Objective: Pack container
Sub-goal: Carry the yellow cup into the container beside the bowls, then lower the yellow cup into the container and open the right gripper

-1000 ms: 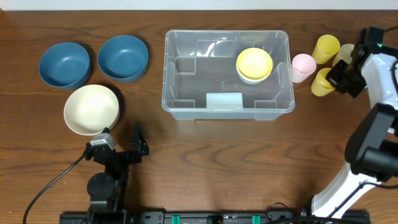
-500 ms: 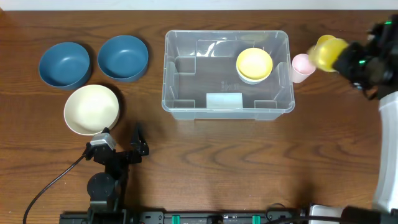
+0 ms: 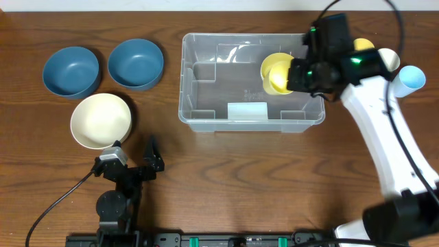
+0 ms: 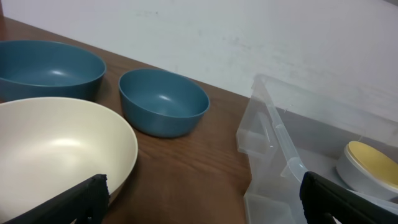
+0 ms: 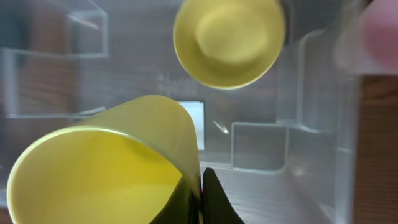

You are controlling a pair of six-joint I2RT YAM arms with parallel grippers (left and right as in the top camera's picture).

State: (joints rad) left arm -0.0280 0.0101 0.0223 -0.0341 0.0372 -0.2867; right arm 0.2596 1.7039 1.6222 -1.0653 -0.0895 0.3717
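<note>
The clear plastic container stands at the table's middle back. A yellow bowl sits in its back right corner, also seen in the right wrist view. My right gripper hovers over the container's right end. It is shut on the rim of a yellow cup, which in the overhead view overlaps the bowl. My left gripper rests open and empty near the front edge, its fingers wide apart, beside the cream bowl.
Two blue bowls and the cream bowl lie left of the container. A yellow cup, a cream cup and a light blue cup stand at the far right. A blurred pink cup is outside the container wall.
My right arm has swung left from the group of cups at the far right, carrying the yellow cup, and is now over the container's right end. The left arm has not moved.
</note>
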